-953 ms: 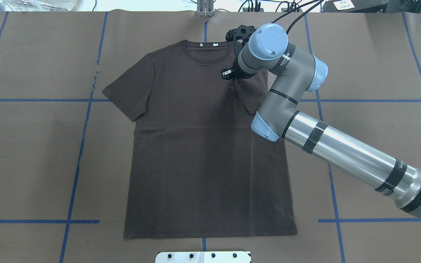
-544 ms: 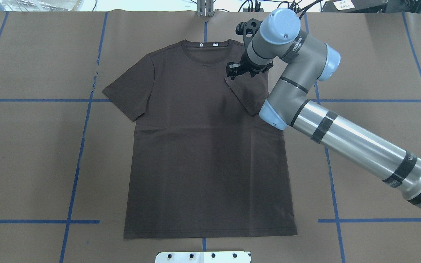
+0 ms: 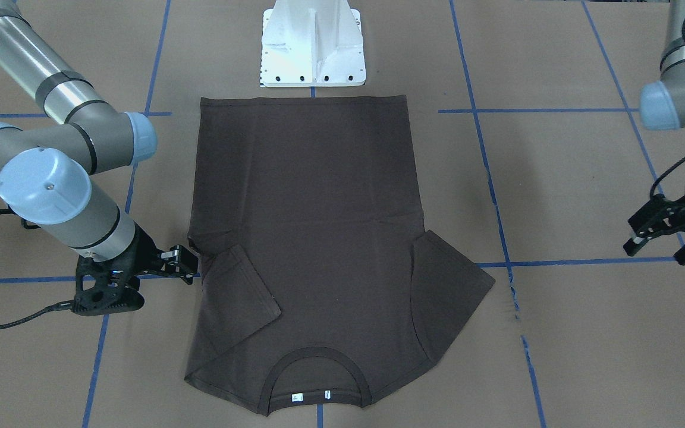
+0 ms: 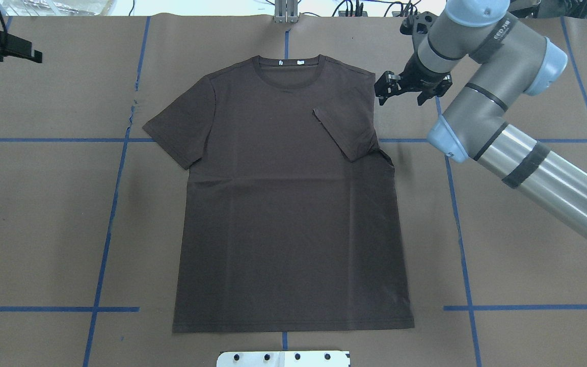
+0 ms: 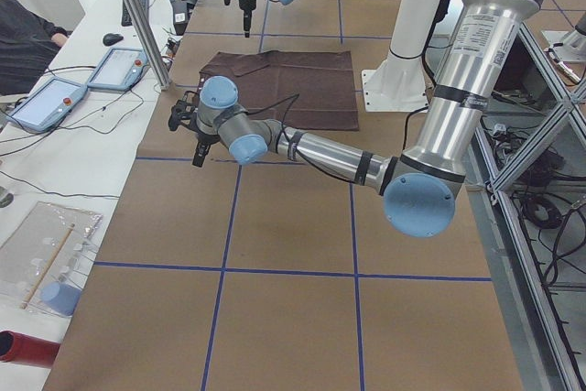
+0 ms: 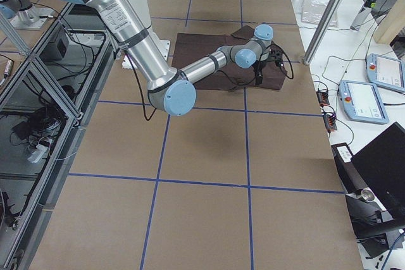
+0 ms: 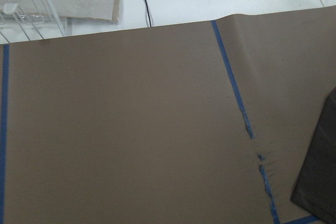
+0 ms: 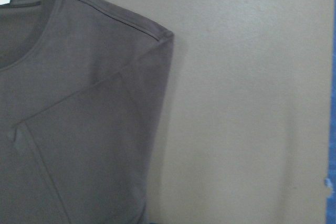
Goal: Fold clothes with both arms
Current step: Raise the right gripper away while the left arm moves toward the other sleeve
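The left fingers (image 3: 640,232) hang spread and empty near the far left corner of the worktop (image 4: 44,204), well apart from the T-shirt (image 4: 283,229). The overhead view catches only their black tip at its edge, while the front-facing view shows the gap between them. The left wrist view shows brown paper, a frayed blue tape line (image 7: 231,72) and one dark sleeve corner.

The T-shirt lies flat mid-worktop, collar toward the far edge and hem just beside the white pedestal base (image 4: 283,358) at the near edge. Its left-hand sleeve (image 4: 181,127) is spread out. Its right-hand sleeve (image 4: 347,135) is folded inward onto the chest, and the right wrist view shows that crease close up.

The right fingers (image 4: 382,92) hover released, holding nothing, just beside the right-hand shoulder. Wide brown worktop runs from the shirt to the left and right edges.
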Controlling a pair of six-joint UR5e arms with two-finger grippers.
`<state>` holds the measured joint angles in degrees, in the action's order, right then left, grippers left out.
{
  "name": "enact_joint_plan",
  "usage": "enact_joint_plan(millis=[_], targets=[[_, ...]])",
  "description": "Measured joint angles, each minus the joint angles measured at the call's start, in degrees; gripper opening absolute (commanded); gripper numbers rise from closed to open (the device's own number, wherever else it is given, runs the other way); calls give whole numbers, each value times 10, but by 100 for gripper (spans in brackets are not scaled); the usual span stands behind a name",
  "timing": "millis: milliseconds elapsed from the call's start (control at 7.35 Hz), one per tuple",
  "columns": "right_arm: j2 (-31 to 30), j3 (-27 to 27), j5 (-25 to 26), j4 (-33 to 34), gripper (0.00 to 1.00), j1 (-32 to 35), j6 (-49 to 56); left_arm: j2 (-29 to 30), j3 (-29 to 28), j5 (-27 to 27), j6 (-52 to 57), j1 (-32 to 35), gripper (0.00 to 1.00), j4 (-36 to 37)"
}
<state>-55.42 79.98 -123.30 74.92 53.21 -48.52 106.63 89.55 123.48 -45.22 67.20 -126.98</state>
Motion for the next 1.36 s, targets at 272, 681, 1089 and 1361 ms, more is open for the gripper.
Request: enact_joint_plan(millis=[272,681,1089,1361], targets=[[-36,17,-35,13,100,37,60,4,21,-119,-124,-110,100,-7],[-64,27,-61,14,100,55,92,43,-24,-243,-222,-223,99,-8],[-62,28,-59,12,100,46,91,71,-75,-281,-235,-243,99,-8],[-61,26,-59,12,100,43,91,72,-84,-293,-236,-244,99,-9]])
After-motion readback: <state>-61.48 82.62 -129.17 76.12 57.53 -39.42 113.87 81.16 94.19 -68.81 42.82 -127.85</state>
